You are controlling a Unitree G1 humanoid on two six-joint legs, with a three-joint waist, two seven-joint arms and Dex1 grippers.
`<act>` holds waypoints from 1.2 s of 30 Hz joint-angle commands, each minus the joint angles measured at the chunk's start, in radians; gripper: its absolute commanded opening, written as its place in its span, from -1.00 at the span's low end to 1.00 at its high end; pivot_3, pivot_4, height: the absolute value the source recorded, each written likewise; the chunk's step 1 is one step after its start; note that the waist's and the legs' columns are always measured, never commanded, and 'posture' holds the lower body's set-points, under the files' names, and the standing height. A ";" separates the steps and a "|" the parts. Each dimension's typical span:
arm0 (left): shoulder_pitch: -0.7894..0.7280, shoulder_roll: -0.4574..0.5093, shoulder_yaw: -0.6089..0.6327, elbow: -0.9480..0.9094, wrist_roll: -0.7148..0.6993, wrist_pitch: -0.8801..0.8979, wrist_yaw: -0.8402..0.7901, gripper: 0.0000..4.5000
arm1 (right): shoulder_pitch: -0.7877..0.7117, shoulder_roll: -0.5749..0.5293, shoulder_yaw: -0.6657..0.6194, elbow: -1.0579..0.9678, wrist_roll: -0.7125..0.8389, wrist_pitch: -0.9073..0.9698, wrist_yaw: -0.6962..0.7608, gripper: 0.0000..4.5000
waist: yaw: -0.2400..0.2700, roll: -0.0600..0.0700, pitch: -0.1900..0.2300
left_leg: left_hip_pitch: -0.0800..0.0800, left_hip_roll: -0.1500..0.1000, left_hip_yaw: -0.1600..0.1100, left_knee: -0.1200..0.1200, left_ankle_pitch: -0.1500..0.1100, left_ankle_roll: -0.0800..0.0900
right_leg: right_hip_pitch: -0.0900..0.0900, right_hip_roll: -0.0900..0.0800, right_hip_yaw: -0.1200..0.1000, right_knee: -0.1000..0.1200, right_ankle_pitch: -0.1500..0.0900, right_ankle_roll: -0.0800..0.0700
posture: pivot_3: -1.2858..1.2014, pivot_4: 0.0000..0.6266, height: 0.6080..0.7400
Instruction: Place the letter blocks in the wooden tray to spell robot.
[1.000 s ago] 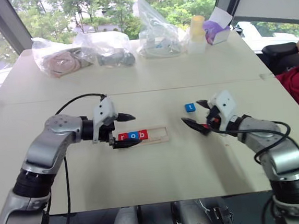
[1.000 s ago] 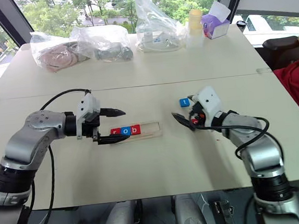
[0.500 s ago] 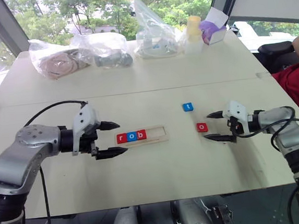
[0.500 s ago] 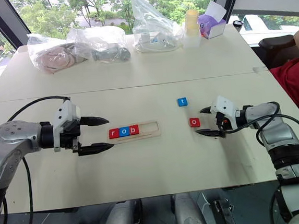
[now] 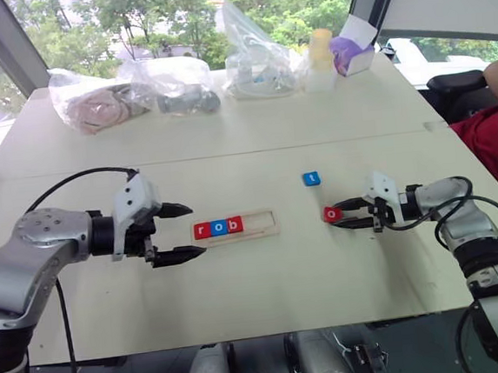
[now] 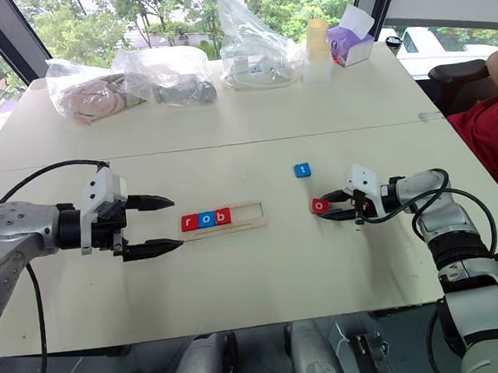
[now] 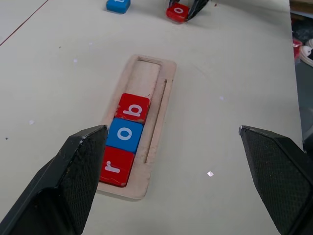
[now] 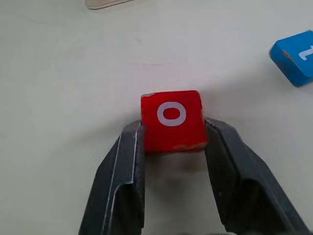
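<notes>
Right gripper (image 8: 172,142) fingers pinch the red square "o" tile (image 8: 172,120) right of the long light-wood tray (image 5: 236,227); left gripper (image 5: 186,230) spread wide above the cream table (image 5: 254,142).

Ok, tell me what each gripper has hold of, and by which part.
The right gripper is shut on the red o block, fingers on its two opposite side edges, the block on the table. The left gripper is open and holds nothing.
</notes>
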 commanded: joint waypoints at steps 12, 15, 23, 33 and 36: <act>0.030 0.059 0.036 0.084 0.026 -0.097 -0.049 1.00 | -0.064 0.199 0.146 -0.528 0.054 0.386 -0.118 -0.49 | 0.010 0.001 0.001 | 0.000 0.000 0.000 -0.002 0.000 0.000 | -0.002 -0.002 0.001 0.002 -0.001 -0.002 | 0.03 -0.52 1.00; 0.029 0.058 0.036 0.078 0.026 -0.099 -0.047 1.00 | -0.110 0.239 0.192 -0.451 0.022 0.349 -0.106 -0.49 | 0.012 0.002 0.001 | -0.004 -0.001 0.000 -0.001 0.000 0.000 | -0.004 -0.003 0.001 0.001 -0.001 -0.002 | 0.03 -0.52 1.00; 0.075 0.062 0.069 0.031 0.008 -0.083 -0.033 1.00 | -0.236 0.297 0.270 -0.207 -0.064 0.227 -0.056 -0.49 | 0.004 0.002 0.001 | -0.008 -0.001 0.000 0.000 0.000 0.000 | -0.008 -0.002 0.000 0.001 0.000 0.001 | 0.03 -0.52 1.00; 0.108 0.053 0.082 0.003 -0.004 -0.075 0.005 1.00 | -0.277 0.322 0.270 -0.099 -0.093 0.163 -0.026 -0.49 | 0.002 0.002 0.001 | -0.009 -0.001 -0.001 0.000 0.000 0.000 | -0.010 -0.002 0.000 0.001 0.001 0.001 | 0.03 -0.52 1.00; 0.105 0.050 0.076 0.003 -0.003 -0.076 0.012 1.00 | -0.285 0.331 0.268 -0.073 -0.102 0.150 -0.033 -0.49 | 0.002 0.002 0.001 | -0.009 -0.001 -0.001 0.000 0.000 0.000 | -0.010 -0.002 0.000 0.001 0.001 0.001 | 0.03 -0.52 1.00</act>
